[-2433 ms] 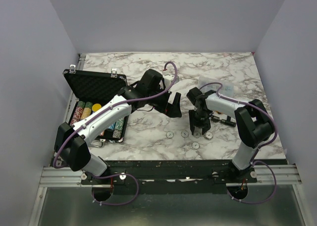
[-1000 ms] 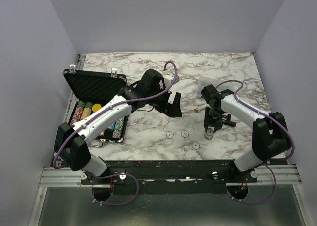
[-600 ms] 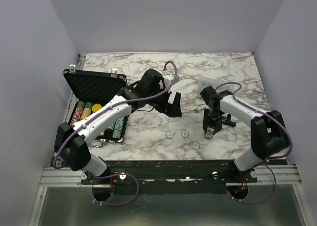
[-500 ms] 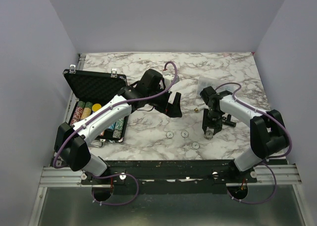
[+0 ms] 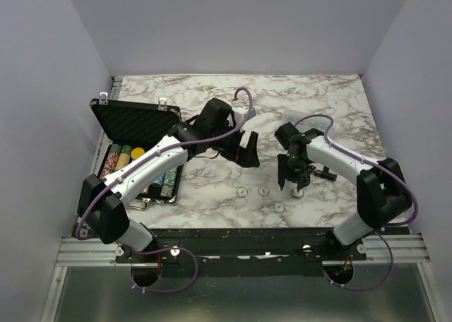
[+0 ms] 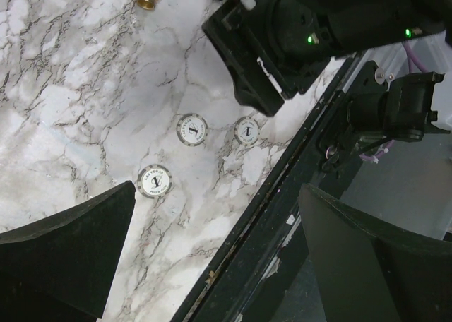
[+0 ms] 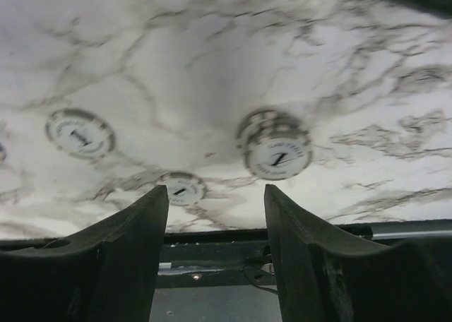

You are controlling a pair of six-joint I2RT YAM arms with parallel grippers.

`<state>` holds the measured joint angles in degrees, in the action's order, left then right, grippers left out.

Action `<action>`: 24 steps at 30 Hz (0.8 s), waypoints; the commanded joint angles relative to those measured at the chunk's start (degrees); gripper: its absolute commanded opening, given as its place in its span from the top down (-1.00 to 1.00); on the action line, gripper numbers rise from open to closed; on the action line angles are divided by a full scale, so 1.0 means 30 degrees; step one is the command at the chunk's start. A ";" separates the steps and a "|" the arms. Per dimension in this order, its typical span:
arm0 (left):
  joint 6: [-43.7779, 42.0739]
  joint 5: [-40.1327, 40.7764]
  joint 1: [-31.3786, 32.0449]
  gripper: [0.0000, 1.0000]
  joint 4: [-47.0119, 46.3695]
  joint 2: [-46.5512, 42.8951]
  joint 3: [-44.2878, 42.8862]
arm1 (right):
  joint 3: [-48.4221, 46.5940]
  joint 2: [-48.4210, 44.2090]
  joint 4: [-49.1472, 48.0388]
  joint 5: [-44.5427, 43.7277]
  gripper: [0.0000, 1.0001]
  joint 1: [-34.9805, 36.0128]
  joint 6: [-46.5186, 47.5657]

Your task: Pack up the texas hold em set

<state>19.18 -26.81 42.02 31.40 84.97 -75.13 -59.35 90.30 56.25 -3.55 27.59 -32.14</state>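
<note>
l gripper (image 6: 217, 195) jaws spread wide, empty, above marble table (image 5: 183, 89). r gripper (image 7: 215, 195) jaws parted, gripping nothing, just over a white chip (image 7: 274, 147). other white chips (image 5: 263, 191) loose nr front edge. black case (image 5: 138, 121) open at left w/ coloured chips (image 5: 120, 156) inside.

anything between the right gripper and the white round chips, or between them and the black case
Nothing visible lies between the open right gripper and the stack of small white round chips beneath it. Toward the black hinged case, though, the left arm stretches across the case's coloured chip rows, so it may block the drop.
</note>
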 commanded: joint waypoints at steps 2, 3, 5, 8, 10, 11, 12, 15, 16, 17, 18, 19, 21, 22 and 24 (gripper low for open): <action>-0.0094 0.0022 0.0056 -0.97 -0.0036 -0.0081 0.0026 | -0.0086 0.0111 0.0139 0.1909 -0.19 0.1896 -0.0729; -0.0111 0.0029 0.0056 -0.97 -0.0047 -0.0081 0.0027 | 0.0111 0.0181 -0.0082 0.2173 -0.20 0.2097 -0.0864; -0.0123 -0.0004 0.0056 -0.97 -0.0058 -0.0132 0.0025 | 0.0585 0.0367 -0.0489 0.2584 -0.21 0.2476 -0.1116; -0.0094 0.0059 0.0056 -0.97 -0.0011 -0.0139 0.0034 | 0.1182 0.0796 -0.1217 0.3131 -0.21 0.3067 -0.1367; -0.0094 0.0088 0.0056 -0.97 -0.0014 -0.0148 0.0025 | 0.1392 0.1224 -0.1387 0.3147 -0.21 0.3459 -0.1505; -0.0094 0.0081 0.0058 -0.97 -0.0009 -0.0140 0.0036 | 0.1463 0.1398 -0.1446 0.3131 -0.22 0.3608 -0.1504; -0.0102 0.0073 0.0071 -0.97 -0.0008 -0.0154 0.0033 | 0.1542 0.1550 -0.1473 0.3049 -0.22 0.3673 -0.1546; -0.0124 0.0115 0.0056 -0.97 -0.0009 -0.0180 0.0055 | 0.1873 0.1706 -0.1763 0.2788 -0.22 0.3714 -0.1569; -0.0124 0.0117 0.0056 -0.97 0.0000 -0.0171 0.0028 | 0.1937 0.1780 -0.1808 0.2617 -0.23 0.3722 -0.1562; -0.0124 0.0095 0.0056 -0.97 -0.0010 -0.0176 0.0026 | 0.1971 0.1891 -0.1858 0.2479 -0.23 0.3722 -0.1576; -0.0124 0.0087 0.0070 -0.97 -0.0016 -0.0149 0.0027 | 0.1972 0.2030 -0.1966 0.2377 -0.22 0.3718 -0.1577; -0.0124 0.0085 0.0058 -0.97 -0.0009 -0.0172 0.0056 | 0.1971 0.2116 -0.2081 0.2278 -0.22 0.3704 -0.1584; -0.0124 0.0073 0.0060 -0.97 -0.0008 -0.0142 0.0054 | 0.1864 0.2257 -0.2331 0.2039 -0.22 0.3722 -0.1702; -0.0122 0.0088 0.0056 -0.97 -0.0007 -0.0156 0.0058 | 0.1784 0.2341 -0.2410 0.1941 -0.22 0.3707 -0.1763; -0.0124 0.0103 0.0056 -0.97 -0.0036 -0.0170 0.0077 | 0.1737 0.2562 -0.2546 0.1751 -0.21 0.3707 -0.1825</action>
<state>19.16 -26.74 42.02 31.42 84.97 -75.13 -53.93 96.18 51.42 3.88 38.41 -36.45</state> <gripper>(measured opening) 0.984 0.611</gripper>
